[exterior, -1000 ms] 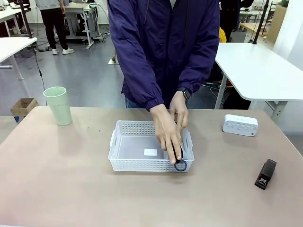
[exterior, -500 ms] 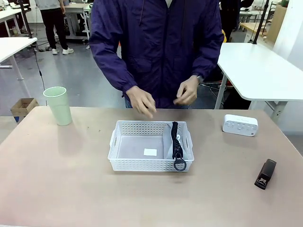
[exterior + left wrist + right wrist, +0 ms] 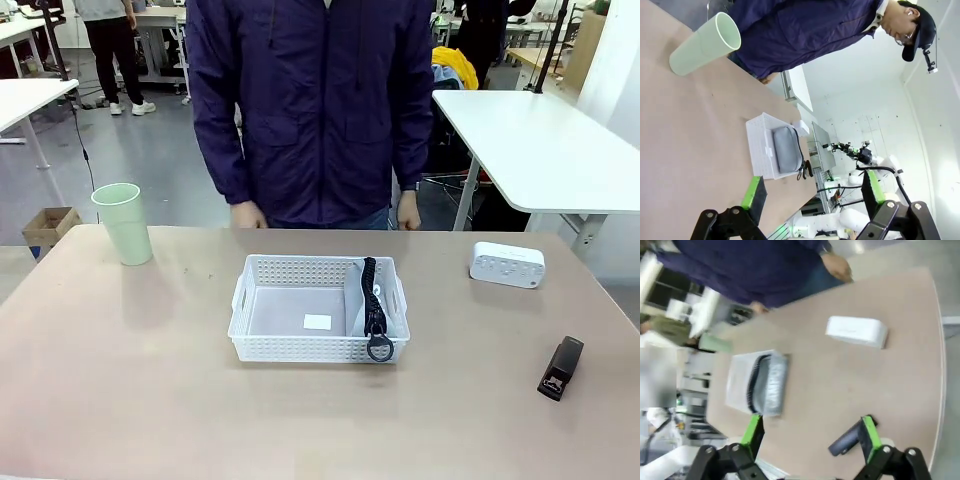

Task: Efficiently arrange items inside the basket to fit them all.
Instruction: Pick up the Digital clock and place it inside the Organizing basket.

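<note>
The white lattice basket [image 3: 290,349] sits mid-table. Inside it, a grey zip pouch [image 3: 358,300] stands on edge against the right end, its black ring [image 3: 379,349] hanging over the front rim. A pale green cup [image 3: 123,223] stands far left, a small white box [image 3: 507,264] far right, and a black stapler [image 3: 561,367] near the right edge. My left gripper [image 3: 813,190] is open above the table, with the cup [image 3: 705,44], basket [image 3: 757,145] and pouch [image 3: 786,155] ahead of it. My right gripper [image 3: 811,432] is open near the stapler [image 3: 847,439], with the box [image 3: 856,331] and pouch [image 3: 772,385] beyond.
A person in a dark blue jacket stands at the far edge, hands [image 3: 247,215] hanging at the sides. The left part of the basket floor holds just a small white label [image 3: 317,322]. Bare tabletop lies around the basket.
The person's hands let go of the pouch in the basket and drew back to the sides. The pouch stays on edge at the right end.
</note>
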Motion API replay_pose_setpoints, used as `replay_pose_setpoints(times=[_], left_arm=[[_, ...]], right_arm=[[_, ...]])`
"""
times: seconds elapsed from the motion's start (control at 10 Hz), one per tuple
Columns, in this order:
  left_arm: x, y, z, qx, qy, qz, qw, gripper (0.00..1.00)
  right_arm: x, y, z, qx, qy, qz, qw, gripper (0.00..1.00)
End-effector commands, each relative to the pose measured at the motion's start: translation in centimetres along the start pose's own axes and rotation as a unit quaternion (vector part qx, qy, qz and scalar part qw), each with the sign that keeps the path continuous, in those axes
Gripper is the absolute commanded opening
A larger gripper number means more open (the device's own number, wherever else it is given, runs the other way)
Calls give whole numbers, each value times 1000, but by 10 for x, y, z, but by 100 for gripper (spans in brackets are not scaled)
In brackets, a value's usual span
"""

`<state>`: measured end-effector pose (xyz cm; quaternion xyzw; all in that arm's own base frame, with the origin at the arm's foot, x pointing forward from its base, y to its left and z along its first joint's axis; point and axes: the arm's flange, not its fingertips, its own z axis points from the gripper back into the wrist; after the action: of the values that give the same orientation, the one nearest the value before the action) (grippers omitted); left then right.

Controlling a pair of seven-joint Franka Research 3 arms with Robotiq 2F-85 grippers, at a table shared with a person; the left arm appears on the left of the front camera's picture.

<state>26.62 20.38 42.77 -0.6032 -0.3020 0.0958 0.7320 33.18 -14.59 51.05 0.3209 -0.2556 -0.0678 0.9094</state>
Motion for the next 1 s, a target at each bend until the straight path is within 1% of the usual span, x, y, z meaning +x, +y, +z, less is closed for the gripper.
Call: replay_pose_setpoints(times=[0.0, 0.1, 0.3, 0.4, 0.5, 0.6, 0.7, 0.9], left_arm=[[1, -1, 1, -10, -6, -12, 1000, 100], [1, -1, 1, -10, -6, -12, 1000, 100], [1, -1, 1, -10, -6, -12, 1000, 100], [1, -1, 1, -10, -6, -12, 1000, 100], [1, -1, 1, -10, -6, -12, 1000, 100], [1, -1, 1, -10, -6, -12, 1000, 100], [1, -1, 1, -10, -6, -12, 1000, 100], [1, -1, 1, -10, -6, -12, 1000, 100]], right_arm=[[9, 40, -55, -121, 61, 6, 991, 100], [16, 56, -77, -145, 77, 22, 986, 100], [34, 78, -137, -216, 106, 31, 970, 100], [37, 81, -156, -226, 115, 32, 967, 100], [38, 79, -167, -226, 120, 30, 966, 100], [38, 78, -158, -209, 88, 31, 974, 100], [21, 79, -170, -219, 118, 42, 968, 100], [21, 79, -170, -219, 118, 42, 968, 100]])
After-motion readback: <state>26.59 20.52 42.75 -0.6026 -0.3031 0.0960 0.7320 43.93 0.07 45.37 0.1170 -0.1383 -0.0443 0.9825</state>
